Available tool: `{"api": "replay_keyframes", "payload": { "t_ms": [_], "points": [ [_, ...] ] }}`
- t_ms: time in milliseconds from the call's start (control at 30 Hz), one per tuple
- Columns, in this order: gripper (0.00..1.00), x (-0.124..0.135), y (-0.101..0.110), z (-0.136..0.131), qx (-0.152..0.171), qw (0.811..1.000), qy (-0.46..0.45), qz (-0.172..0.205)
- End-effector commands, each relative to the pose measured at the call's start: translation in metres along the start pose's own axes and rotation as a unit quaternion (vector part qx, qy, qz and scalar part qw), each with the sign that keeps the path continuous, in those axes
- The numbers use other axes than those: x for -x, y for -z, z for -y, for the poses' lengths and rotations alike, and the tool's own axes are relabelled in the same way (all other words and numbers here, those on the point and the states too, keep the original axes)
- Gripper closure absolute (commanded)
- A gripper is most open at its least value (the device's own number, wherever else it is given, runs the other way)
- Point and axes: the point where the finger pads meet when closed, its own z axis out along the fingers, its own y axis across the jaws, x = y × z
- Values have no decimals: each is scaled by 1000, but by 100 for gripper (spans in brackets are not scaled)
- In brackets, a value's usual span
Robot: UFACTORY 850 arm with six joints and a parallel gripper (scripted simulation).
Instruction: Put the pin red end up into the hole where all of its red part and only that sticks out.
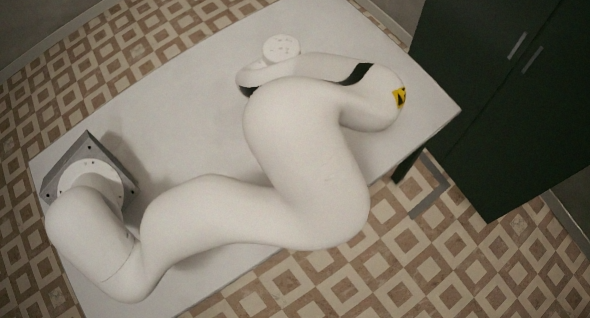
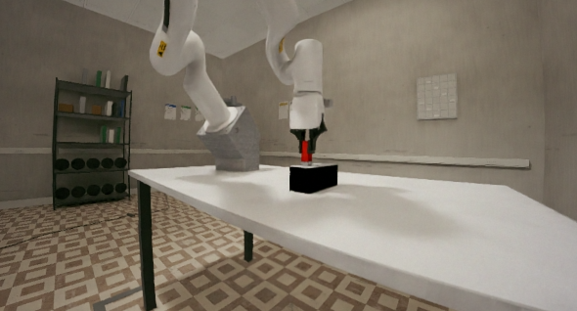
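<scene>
end effector [image 2: 306, 142] grips the pin [image 2: 306, 153] upright over the black block [image 2: 313, 178].

Your glossy white six-joint arm [image 1: 280, 196] has thick, rounded links. It rises from a grey square base plate [image 1: 87, 138] with corner screws. Beside the black joint band [image 1: 357, 73] sits a yellow triangular warning sticker [image 1: 399, 96]. The black-fingered gripper [image 2: 306, 139] hangs from a white wrist.

We see a white arm [image 2: 205, 91] with a yellow label [image 1: 399, 96], black jaws, a red pin [image 2: 306, 153] at 12 o'clock of a black block [image 2: 313, 178], a white table [image 2: 391, 221], a grey base [image 1: 92, 145], a brown-and-cream diamond-tiled floor [image 2: 64, 250], and a dark green shelf rack [image 2: 55, 133].
</scene>
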Motion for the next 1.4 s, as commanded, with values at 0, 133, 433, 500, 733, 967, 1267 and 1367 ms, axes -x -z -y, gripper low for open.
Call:
{"api": "replay_keyframes", "payload": {
  "t_ms": [0, 133, 433, 500, 733, 967, 1267, 1367],
  "points": [
    [100, 0, 1, -1, 1, 1000, 0, 0],
    [100, 0, 1, -1, 1, 1000, 0, 0],
    [100, 1, -3, 1, 1, 1000, 0, 0],
    [100, 1, -3, 1, 1, 1000, 0, 0],
    [100, 1, -3, 1, 1, 1000, 0, 0],
    [100, 0, -3, 1, 1, 1000, 0, 0],
    [100, 0, -3, 1, 1, 1000, 0, 0],
    [100, 1, -7, 1, 1, 1000, 0, 0]
  ]
}}
